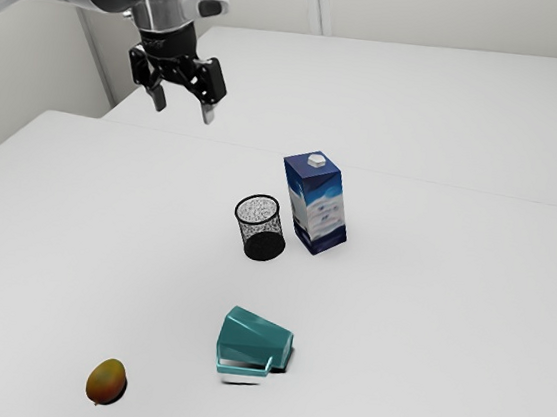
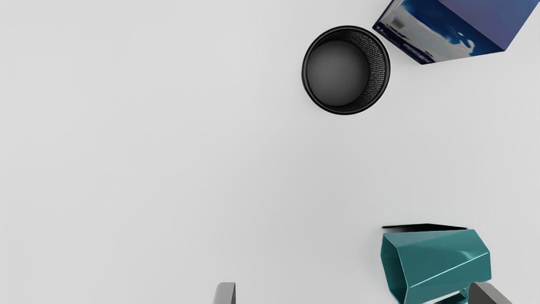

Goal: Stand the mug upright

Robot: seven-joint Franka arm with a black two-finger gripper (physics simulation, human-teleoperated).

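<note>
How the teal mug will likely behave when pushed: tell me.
The teal mug looks stiff, with crisp-edged walls. Lying on its side, it probably resists rolling, given its flat facets and jutting handle. Its sheen suggests it may slide.

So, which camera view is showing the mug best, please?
The exterior view: the mug appears whole there, lying on its side, with its handle. The wrist view shows its open mouth partly, but one finger covers some of the handle, and the picture's edge cuts it.
</note>
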